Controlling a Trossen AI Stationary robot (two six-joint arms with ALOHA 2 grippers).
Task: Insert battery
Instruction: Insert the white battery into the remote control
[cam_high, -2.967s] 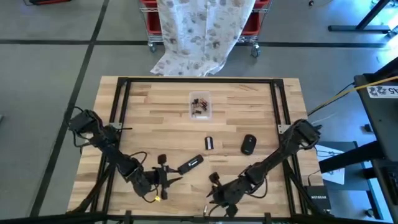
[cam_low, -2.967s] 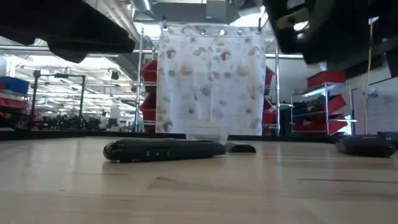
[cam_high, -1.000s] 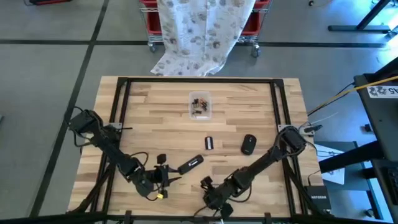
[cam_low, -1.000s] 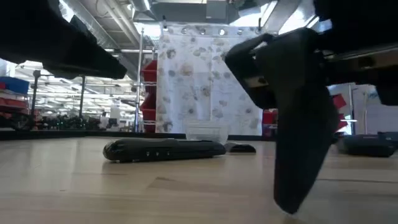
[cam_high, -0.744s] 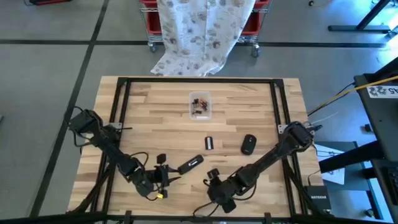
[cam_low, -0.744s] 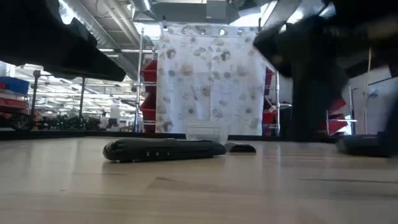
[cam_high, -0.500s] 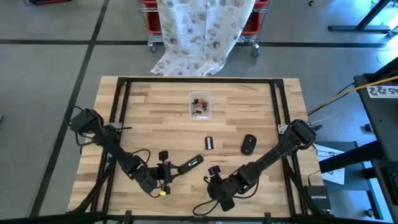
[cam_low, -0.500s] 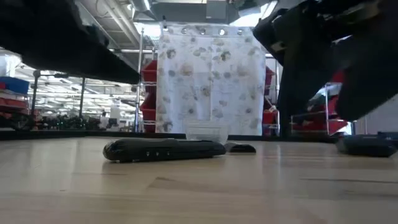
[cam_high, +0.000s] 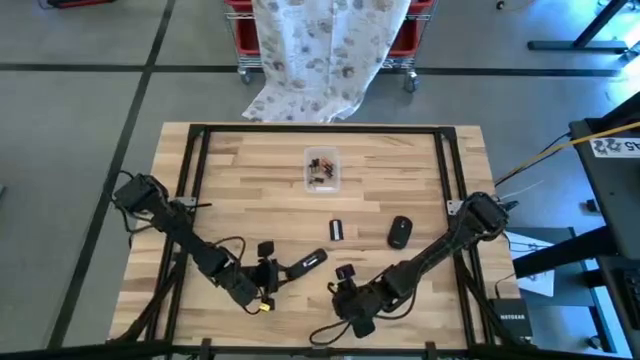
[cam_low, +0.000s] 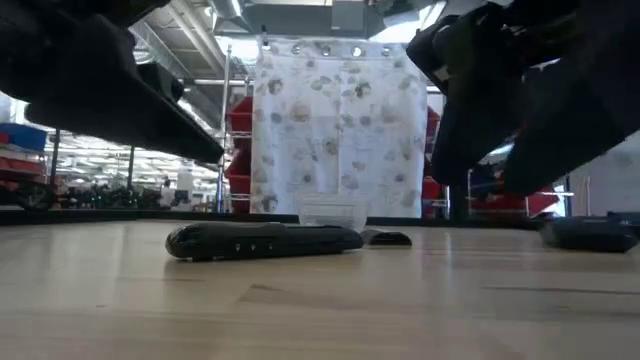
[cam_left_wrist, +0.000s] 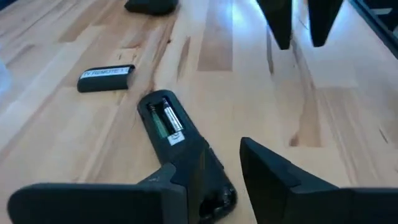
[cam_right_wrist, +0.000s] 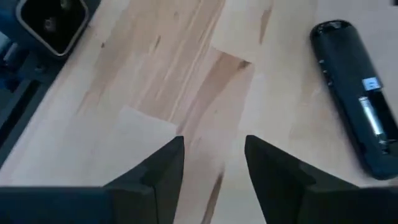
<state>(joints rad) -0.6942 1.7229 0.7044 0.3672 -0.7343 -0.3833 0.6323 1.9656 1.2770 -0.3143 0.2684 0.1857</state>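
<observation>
A: Where do the left gripper's (cam_left_wrist: 211, 180) jaws stand?

B: Parted and empty. They hang low over the near part of the desk (cam_high: 250, 190), left of centre, right at the near end of the remote control (cam_left_wrist: 180, 146). In the left wrist view one finger (cam_left_wrist: 292, 180) sits just beside the remote's end and the other (cam_left_wrist: 93, 202) on its other side, but I cannot tell whether either touches it.

A: And the right gripper (cam_right_wrist: 214, 168)?

B: Also parted, holding nothing. It is over bare wood near the desk's near edge, just right of centre, with the remote a little to its far left.

A: How does the remote lie?

B: Flat on the desk, at a slant, back side up. Its battery compartment (cam_left_wrist: 163, 118) is uncovered, and two batteries show inside, side by side, one greenish and one silvery.

A: The cover?

B: A small dark battery cover (cam_left_wrist: 106, 79) with a printed label lies apart from the remote, farther in toward the desk's middle.

A: What else is out there?

B: A black computer mouse (cam_high: 400, 232) to the right of the cover, and a clear plastic tray (cam_high: 322, 169) of small parts toward the far side, in the middle. Beyond the desk hangs a patterned cloth (cam_high: 325, 50) in front of red bins (cam_low: 238, 140).
</observation>
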